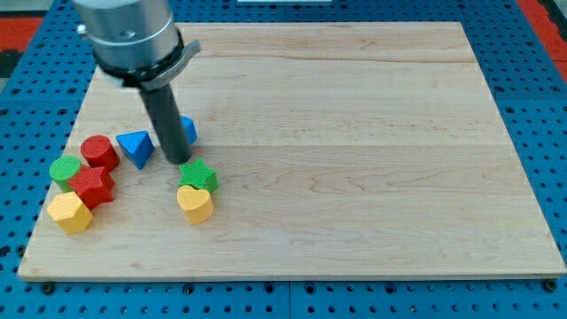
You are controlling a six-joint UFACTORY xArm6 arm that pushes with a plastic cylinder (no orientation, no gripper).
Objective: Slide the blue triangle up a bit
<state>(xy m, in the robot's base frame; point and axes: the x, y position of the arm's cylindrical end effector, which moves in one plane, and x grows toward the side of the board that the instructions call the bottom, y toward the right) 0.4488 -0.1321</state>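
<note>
Blue triangular block [135, 146]: solid blue wedge, one corner pointing toward the view's bottom, resting flat on the light wooden board [354, 133] in its left portion. My tip [176, 161] sits just to the triangle's right, with a narrow gap visible between them. The arm carries no pincer, only the dark rod, so no spread or pinch applies. A second blue block [188, 130], shape unclear, shows partly behind the rod. Below the tip lies a green block [198, 175] touching a yellow heart-shaped block [195, 204]. Left of the triangle: a red cylinder [99, 151], a green cylinder [65, 168], a red block [91, 185] and a yellow block [70, 212], clustered closely.
</note>
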